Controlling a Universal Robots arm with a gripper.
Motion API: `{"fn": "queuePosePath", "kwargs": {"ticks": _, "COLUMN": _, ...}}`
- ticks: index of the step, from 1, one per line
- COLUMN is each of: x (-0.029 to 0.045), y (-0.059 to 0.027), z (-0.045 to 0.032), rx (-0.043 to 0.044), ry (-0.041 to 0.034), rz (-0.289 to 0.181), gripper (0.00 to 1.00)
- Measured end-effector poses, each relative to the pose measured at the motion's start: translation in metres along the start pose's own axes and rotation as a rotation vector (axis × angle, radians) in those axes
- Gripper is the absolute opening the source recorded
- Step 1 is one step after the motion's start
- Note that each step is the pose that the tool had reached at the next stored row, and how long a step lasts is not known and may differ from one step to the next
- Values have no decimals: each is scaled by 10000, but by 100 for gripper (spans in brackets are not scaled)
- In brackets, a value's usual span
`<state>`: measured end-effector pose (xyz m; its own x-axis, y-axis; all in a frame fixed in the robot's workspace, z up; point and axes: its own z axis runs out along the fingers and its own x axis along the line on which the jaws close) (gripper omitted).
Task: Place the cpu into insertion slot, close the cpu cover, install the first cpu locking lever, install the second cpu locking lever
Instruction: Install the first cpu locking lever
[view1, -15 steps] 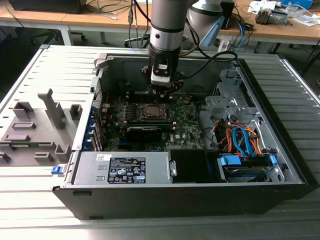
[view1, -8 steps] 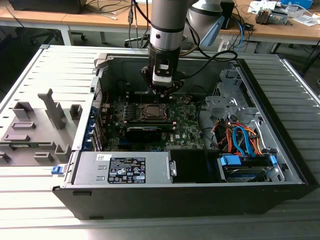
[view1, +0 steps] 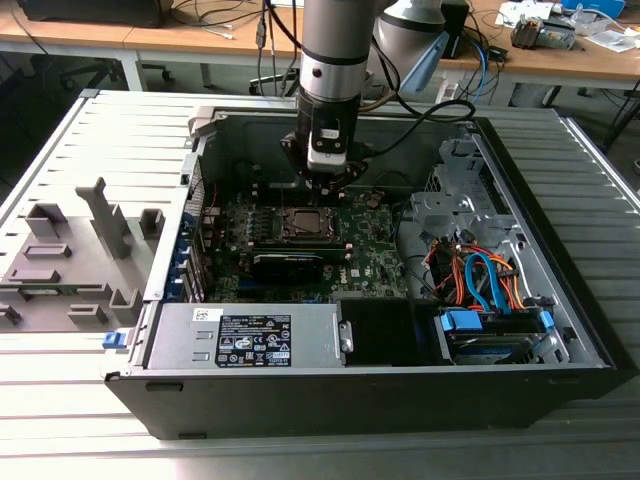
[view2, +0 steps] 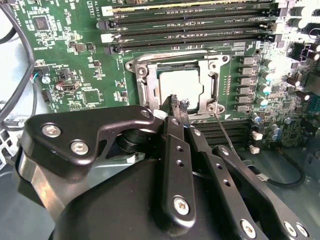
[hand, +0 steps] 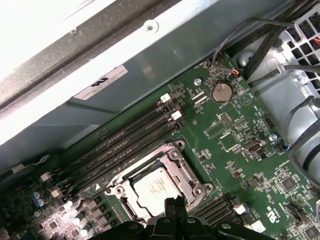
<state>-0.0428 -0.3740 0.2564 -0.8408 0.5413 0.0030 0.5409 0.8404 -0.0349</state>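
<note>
This is looking like a robotics lab: an open computer case (view1: 380, 405) is lying on a slatted metal bench (view1: 100, 130), grey jigs (view1: 70, 260) are sitting beside the case (exterior view's left), and cable-strewn wooden desks (view1: 200, 40) are standing behind it.

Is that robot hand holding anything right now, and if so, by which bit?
That cannot be told. The hand is over by the cpu cover, which lies around the cpu, but whether it has hold of anything is hidden.
</note>
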Motion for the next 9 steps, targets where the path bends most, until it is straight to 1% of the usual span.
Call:
{"fn": "queuePosePath", "kwargs": {"ticks": 4, "x": 0, "y": 0, "z": 0, "rx": 0, "ry": -5, "rz": -150, "gripper": 11}}
{"fn": "queuePosePath", "kwargs": {"ticks": 9, "x": 0, "y": 0, "z": 0, "rx": 1, "ry": -16, "rz": -462, "gripper": 11}}
